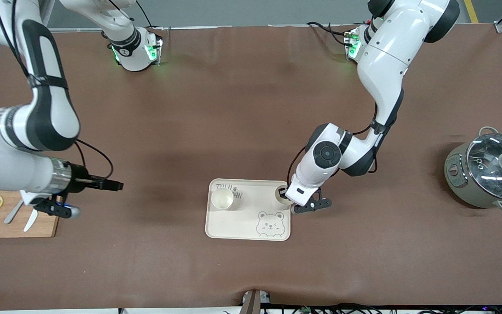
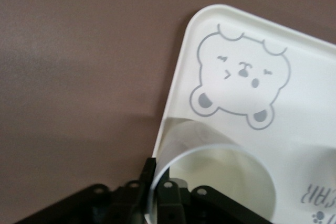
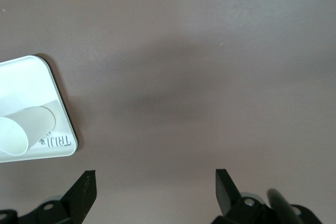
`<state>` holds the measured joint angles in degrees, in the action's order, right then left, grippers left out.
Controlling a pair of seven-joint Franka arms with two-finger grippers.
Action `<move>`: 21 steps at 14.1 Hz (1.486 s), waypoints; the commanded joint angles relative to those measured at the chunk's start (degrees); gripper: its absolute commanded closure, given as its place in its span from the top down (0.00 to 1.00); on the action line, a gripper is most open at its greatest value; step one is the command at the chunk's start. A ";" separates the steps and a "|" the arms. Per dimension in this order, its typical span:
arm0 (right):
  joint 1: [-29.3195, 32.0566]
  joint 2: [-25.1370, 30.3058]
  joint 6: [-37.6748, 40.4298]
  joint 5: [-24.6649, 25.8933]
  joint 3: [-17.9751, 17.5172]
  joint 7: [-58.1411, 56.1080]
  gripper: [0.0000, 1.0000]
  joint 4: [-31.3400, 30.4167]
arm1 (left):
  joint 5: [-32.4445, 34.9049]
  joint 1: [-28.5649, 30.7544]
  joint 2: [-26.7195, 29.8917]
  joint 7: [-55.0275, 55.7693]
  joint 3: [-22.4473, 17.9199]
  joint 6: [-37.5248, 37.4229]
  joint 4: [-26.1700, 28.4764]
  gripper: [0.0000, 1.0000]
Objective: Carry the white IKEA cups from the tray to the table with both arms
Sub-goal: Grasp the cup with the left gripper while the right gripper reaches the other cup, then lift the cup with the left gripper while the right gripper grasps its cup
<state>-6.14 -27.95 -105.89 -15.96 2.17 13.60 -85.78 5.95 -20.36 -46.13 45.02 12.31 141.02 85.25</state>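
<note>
The left pincer [image 1: 286, 197] is clamping the cup [image 1: 282, 194] at the tray's [image 1: 238, 226] corner, risking tipping it if lifted crookedly, while the right pincer [image 1: 55, 208] is moving with fingers apart above the desk [image 1: 242, 109].

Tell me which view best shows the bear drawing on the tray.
The left wrist view: the bear drawing fills much of the picture, sharp and unobstructed, on the tray. The front view shows the whole bear but small. The right wrist view catches only a tray corner with lettering, no bear.
</note>
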 commanded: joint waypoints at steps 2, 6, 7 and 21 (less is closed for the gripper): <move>-3.34 -4.65 -4.83 -2.59 0.21 8.10 1.00 1.50 | 1.61 -0.12 1.82 0.33 -0.70 -0.83 -0.53 0.00; -8.00 -8.78 -14.67 -2.58 0.21 15.65 1.00 1.50 | 1.52 1.20 6.39 0.33 -0.62 -6.09 0.09 0.00; -9.14 -9.40 -15.82 -2.59 0.21 19.07 1.00 1.50 | 1.43 2.16 7.97 0.50 -0.53 -7.94 0.26 0.00; -23.39 -14.94 -29.36 -2.06 0.29 41.86 1.00 1.50 | 0.91 18.16 25.03 -8.20 0.00 -10.42 26.18 0.00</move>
<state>-27.59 -41.07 -134.33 -17.46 1.82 52.93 -85.64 6.00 -3.98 -23.93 37.25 11.73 129.80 107.46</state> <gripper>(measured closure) 0.000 0.960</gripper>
